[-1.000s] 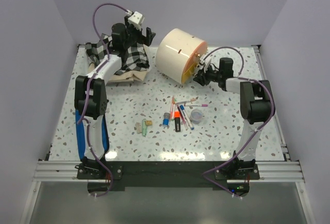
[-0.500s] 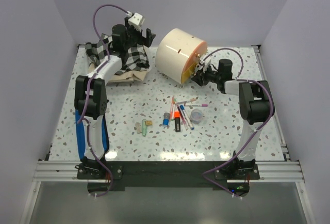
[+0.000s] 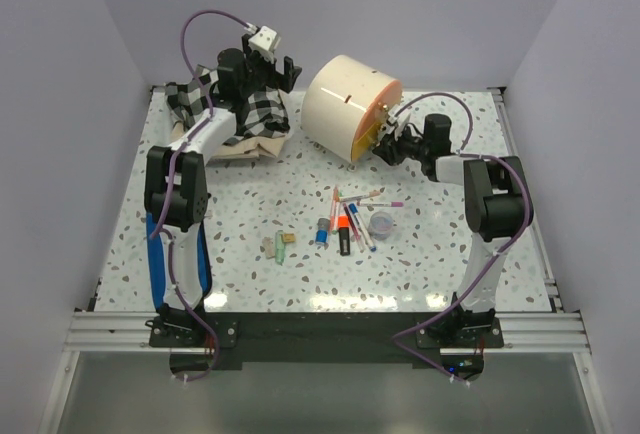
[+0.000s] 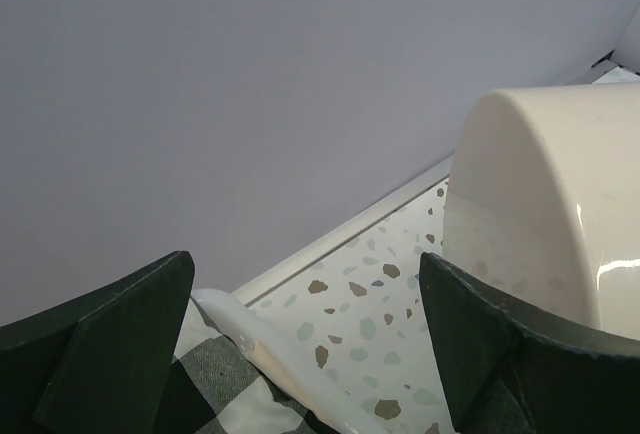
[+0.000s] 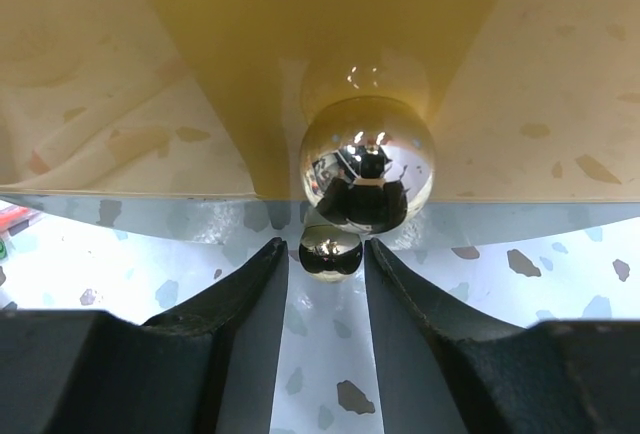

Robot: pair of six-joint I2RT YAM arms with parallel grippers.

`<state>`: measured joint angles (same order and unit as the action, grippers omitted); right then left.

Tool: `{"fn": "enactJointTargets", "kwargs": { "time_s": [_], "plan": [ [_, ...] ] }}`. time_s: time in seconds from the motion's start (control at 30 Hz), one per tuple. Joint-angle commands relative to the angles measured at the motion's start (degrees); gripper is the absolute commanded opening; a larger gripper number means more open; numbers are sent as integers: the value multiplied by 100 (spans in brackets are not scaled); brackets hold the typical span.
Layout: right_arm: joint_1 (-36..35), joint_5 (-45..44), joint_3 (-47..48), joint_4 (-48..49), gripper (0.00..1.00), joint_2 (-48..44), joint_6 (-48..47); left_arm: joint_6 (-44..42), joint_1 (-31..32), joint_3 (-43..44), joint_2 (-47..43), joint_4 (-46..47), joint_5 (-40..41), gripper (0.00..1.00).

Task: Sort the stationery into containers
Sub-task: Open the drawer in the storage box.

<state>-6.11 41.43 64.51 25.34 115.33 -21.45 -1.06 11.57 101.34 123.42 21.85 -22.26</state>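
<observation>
While the left gripper hung spread and empty over the checked cloth at upper left, the stationery lay loose on the table at lower centre, with none in the cabinet. Step judged: opening a drawer. The right gripper, fingers narrowly parted, sat just short of the gold knob. It should centre on the knob, close, then pull straight out. The top view gave the layout; only the right wrist view showed the knob ungripped.
</observation>
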Motion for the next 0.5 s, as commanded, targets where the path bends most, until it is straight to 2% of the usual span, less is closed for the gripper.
{"fn": "enactJointTargets", "kwargs": {
  "time_s": [0.0, 0.2, 0.47],
  "plan": [
    [-48, -39, -18, 243, 32, -414, -26, 71, -41, -62, -309, 329, -6, 100],
    [-31, -21, -61, -178, 20, -572, -280, 62, -24, -18, -265, 338, -33, 100],
    [75, -12, -404, -934, 19, -1082, -763, 62, -24, 79, -213, 373, -59, 100]
  ]
}}
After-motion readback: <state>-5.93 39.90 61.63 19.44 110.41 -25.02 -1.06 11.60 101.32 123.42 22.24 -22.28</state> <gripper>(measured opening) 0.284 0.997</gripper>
